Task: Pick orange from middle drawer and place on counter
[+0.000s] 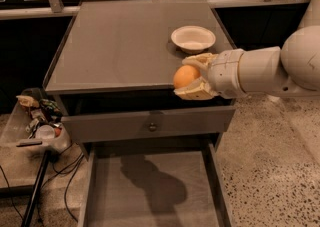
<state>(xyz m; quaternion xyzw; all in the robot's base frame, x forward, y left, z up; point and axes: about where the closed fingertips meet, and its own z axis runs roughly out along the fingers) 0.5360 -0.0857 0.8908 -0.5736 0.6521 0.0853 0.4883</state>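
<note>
My gripper point(188, 76) is shut on the orange point(185, 76), a small round fruit held between the pale fingers. It hangs at the front edge of the counter point(125, 41), right of centre, at about counter height. The middle drawer point(150, 191) stands pulled open below, a wide grey tray with a bare floor showing only the arm's shadow. My white arm reaches in from the right.
A white bowl point(193, 38) sits on the counter near its right edge, just behind the gripper. A closed drawer front with a round knob point(152, 126) lies under the counter. A cluttered stand with cables point(37, 126) is at the left. Speckled floor point(275, 161) lies right.
</note>
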